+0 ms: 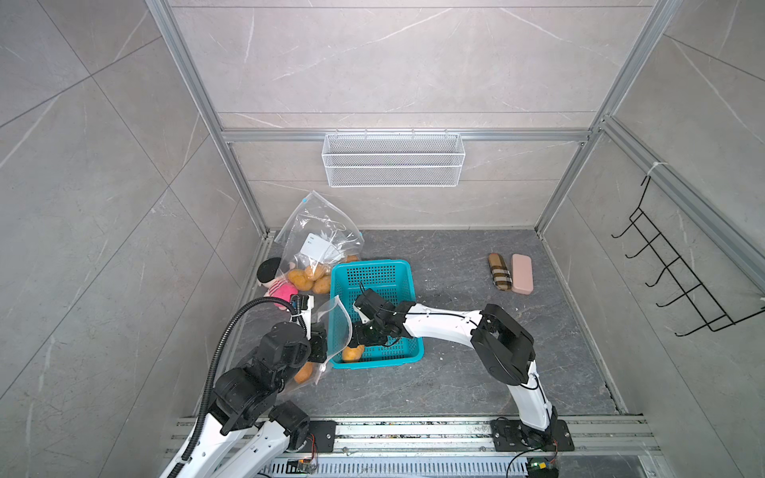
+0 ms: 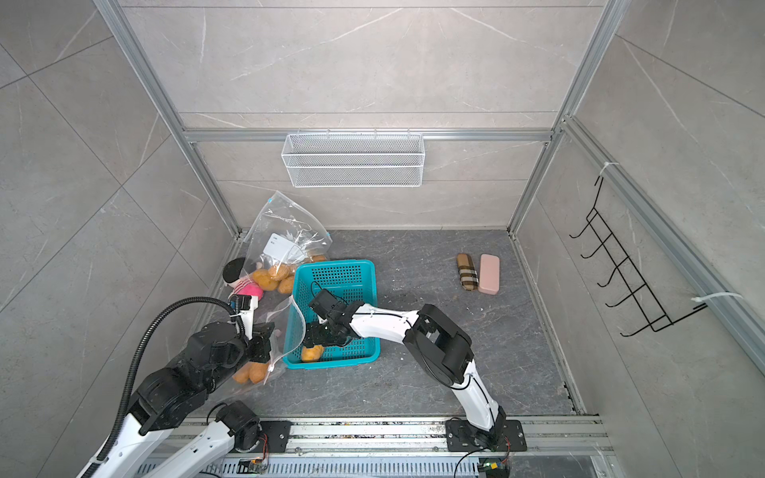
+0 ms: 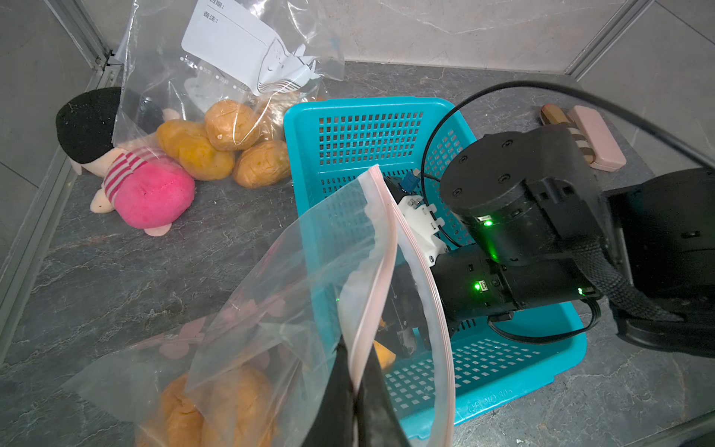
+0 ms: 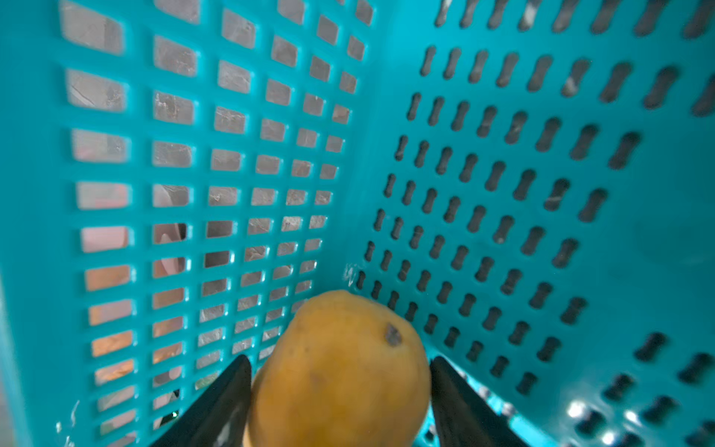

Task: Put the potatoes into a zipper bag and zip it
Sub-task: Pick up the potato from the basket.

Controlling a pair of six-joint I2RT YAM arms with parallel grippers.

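Right gripper (image 4: 338, 362) was down in the basket (image 4: 381, 116), at its near corner on the left arm's side. Its fingers were closing at both flanks of one potato (image 4: 344, 391), so it was judged not yet clamped; whether the potato was off the basket floor could not be told. Left gripper (image 3: 354, 367), just outside that corner, was pinched together on the zipper strip of the bag (image 3: 309, 271). The mouth gaped toward the basket, with other potatoes (image 3: 232, 402) inside. Advice: clamp the potato, raise it straight up past the basket wall, then cross to the mouth, left hold steady. Only the right wrist view showed the fingers at the potato's flanks; in both top views the wrist hid them. Only the left wrist view showed the pinch on the strip.
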